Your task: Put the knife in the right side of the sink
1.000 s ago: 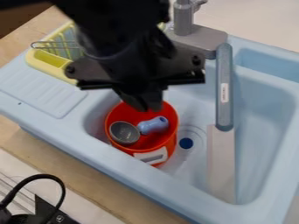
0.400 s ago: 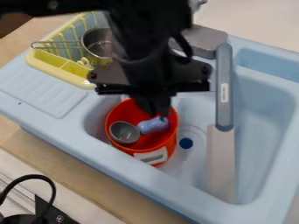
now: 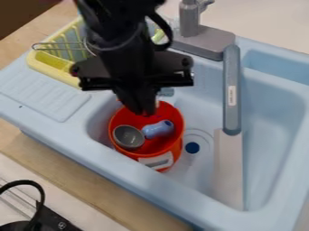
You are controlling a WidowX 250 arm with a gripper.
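The gripper (image 3: 142,110) hangs over the red pot (image 3: 177,148); whether it is open or closed, I cannot tell. The knife (image 3: 231,113) lies to the pot's right in view, its long axis running back to front.

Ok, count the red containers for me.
1: a red container in the sink, left of the grey spout in the picture. Others may be hidden behind the arm.

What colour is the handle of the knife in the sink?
The handle is grey-blue, seen best in the camera view.
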